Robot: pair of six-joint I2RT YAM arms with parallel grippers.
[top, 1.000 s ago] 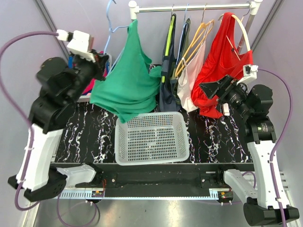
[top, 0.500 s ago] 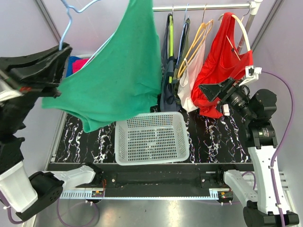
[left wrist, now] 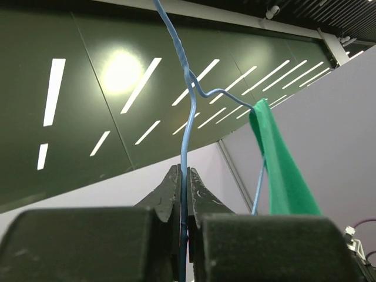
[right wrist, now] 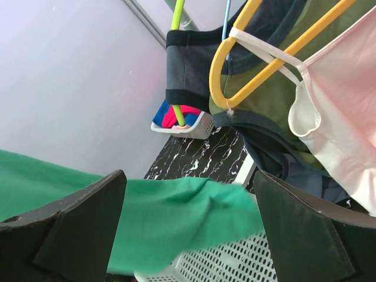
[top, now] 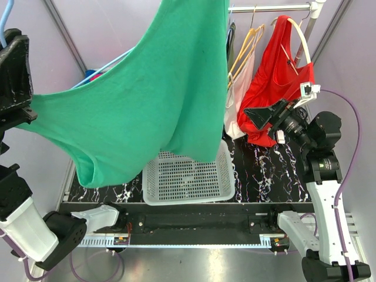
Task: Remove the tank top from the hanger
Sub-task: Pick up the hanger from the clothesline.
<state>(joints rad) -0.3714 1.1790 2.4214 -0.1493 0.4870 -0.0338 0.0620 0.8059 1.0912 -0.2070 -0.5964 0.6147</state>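
Two tools, two states: your left tool pinches the blue hanger wire at 9 o'clock, up high — the green tank top drapes from it above the basket. Your right tool gapes wide at 3 o'clock — holding nothing.

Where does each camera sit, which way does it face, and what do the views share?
Top external: above and behind the bases, looking down on the table, white basket and rail; the left arm and right arm show.
Left wrist: on the left arm, aimed up at ceiling lights; the left tool, shut on the blue hanger, fills the bottom.
Right wrist: on the right arm, facing the hung clothes and basket; the right tool is open, its fingers framing the lower corners.
Shared: the green tank top appears in all three.
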